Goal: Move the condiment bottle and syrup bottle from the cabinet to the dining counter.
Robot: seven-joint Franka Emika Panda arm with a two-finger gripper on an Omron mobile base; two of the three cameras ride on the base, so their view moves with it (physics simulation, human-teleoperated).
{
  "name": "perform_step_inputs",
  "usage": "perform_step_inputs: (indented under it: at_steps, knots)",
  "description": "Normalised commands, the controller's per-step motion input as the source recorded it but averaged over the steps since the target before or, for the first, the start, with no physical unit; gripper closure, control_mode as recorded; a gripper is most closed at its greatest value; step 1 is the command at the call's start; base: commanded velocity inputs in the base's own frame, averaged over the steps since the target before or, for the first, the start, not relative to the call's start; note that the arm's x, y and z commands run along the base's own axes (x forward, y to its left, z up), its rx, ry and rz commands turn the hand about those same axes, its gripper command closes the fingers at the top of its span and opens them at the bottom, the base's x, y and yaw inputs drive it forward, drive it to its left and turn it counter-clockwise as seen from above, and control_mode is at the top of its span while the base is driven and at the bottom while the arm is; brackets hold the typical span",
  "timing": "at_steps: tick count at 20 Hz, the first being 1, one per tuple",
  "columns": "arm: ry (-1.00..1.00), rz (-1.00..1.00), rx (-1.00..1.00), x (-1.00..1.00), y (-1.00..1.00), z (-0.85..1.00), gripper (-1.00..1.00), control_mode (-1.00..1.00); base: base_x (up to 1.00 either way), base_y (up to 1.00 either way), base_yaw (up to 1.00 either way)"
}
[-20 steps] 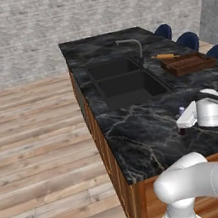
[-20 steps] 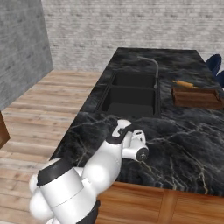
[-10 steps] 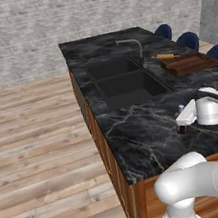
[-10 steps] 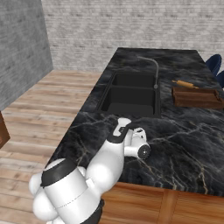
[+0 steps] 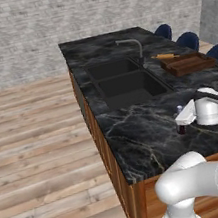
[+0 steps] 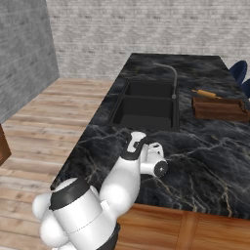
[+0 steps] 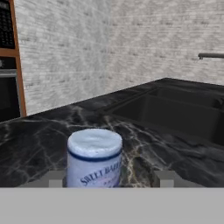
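The condiment bottle (image 7: 94, 158) stands upright on the black marble dining counter (image 5: 136, 136), near its front end. In the hand view its pale cap with a blue band sits between my gripper's (image 7: 109, 178) two fingertips (image 7: 164, 178), with a gap only on the right side. From the left base view, the dark red bottle (image 5: 181, 128) shows just under the white hand, with the gripper (image 5: 183, 119) around it and open. The right base view has the arm and hand (image 6: 146, 158) covering the bottle. The syrup bottle is out of view.
A double sink (image 5: 127, 83) with a grey faucet (image 5: 134, 45) lies beyond the bottle. A wooden board (image 5: 186, 63) with a rolling pin sits at the right, and blue stools (image 5: 188, 40) stand behind. Wooden floor runs along the counter's left side.
The fingertips have spread apart, letting go of the condiment bottle, which stays standing on the counter. The arm has hardly moved.
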Motion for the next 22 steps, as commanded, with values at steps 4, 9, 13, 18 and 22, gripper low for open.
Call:
perform_step_inputs:
  at_steps: [4,9,13,18,22]
  knots:
    - [0.00,0.00,0.00,-0.03,0.00,-0.16,-1.00,-1.00,0.00,0.00,0.00]
    - [0.00,0.00,0.00,-0.11,0.00,-0.08,-1.00,-1.00,0.00,0.00,0.00]
    - [-0.01,0.00,0.00,-0.15,0.00,0.00,-1.00,-1.00,0.00,0.00,0.00]
    - [0.00,0.00,0.00,-0.12,0.00,0.07,-1.00,-1.00,0.00,0.00,0.00]
    - [0.00,0.00,0.00,-0.05,0.00,0.27,-1.00,-1.00,0.00,0.00,0.00]
